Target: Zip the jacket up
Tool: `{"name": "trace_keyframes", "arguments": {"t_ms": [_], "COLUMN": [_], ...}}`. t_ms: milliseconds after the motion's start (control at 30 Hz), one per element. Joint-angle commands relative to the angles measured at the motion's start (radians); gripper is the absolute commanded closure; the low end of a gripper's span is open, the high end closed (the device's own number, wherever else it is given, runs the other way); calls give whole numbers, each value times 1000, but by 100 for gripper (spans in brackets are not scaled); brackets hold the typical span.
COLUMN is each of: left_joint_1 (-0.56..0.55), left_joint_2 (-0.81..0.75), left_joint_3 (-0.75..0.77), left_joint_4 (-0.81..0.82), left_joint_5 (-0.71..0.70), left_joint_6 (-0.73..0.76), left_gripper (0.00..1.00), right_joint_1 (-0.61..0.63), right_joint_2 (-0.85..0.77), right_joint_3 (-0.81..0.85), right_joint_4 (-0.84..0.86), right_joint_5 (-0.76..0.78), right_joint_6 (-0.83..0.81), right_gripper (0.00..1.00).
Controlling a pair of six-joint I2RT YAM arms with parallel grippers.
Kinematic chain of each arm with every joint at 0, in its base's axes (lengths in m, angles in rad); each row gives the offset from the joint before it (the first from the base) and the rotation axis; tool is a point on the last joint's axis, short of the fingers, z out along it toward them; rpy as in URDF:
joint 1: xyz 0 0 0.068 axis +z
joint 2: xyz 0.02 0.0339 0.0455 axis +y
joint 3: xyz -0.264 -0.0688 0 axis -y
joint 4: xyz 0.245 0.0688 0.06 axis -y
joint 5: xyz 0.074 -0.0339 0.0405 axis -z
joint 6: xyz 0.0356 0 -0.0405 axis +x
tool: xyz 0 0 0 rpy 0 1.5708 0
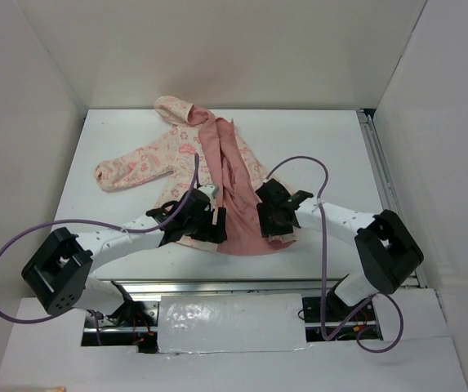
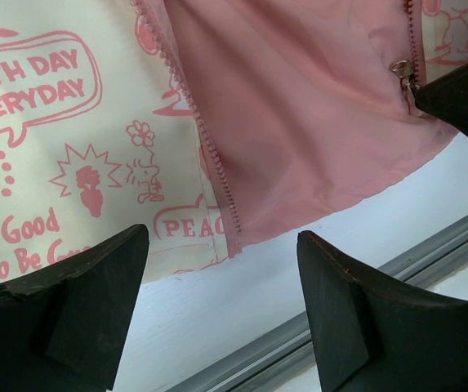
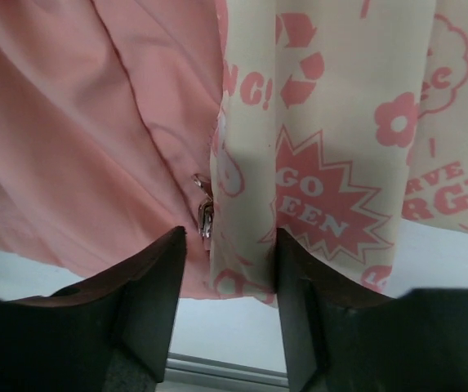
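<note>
Across the middle of the white tabletop (image 1: 332, 147) lies the jacket (image 1: 180, 151), spread flat with its hood toward the far wall, its hem toward the arms and one printed sleeve stretched out to the left. Its front is open, so a broad strip of plain salmon-pink lining shows between the cream panels with their pink print. Both arms reach in over the hem. The left gripper (image 2: 221, 245) hovers above the bottom corner of one front panel, its jaws spread wide with nothing between them; below them a row of pink zipper teeth (image 2: 209, 155) runs down the panel's edge to the hem, with bare tabletop just beyond. The right gripper (image 3: 232, 245) is over the other front edge, where lining meets printed cloth. Its jaws stand apart with a narrower gap, and no part of the fabric looks pinched. The small metal zipper slider (image 3: 204, 214) sits on that edge just above the gap and close to the inner side of one fingertip; whether it touches the finger is unclear. In the left wrist view the same slider (image 2: 400, 69) appears right beside the dark bulk of the right gripper.
</note>
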Motion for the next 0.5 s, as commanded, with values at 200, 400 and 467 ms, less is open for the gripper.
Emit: {"name": "trace_keyframes", "arguments": {"t_ms": [200,400,467], "left_joint_1": [7,9,10], "left_joint_2": [-31,-27,-28], "left_joint_3": [-8,-4,-4], "left_joint_4": [-14,-21,-24], "left_joint_5": [-39,-48,-51], "left_joint_6": [-10,-10,-11], "left_gripper": [14,14,14], "right_joint_1": [7,4,7], "right_joint_2": [87,138,141], "right_joint_3": [9,29,28], "right_joint_4": [25,28,28], "right_joint_5": [-4,-9,5], "right_joint_6": [16,33,44], "right_gripper": [53,55,65]}}
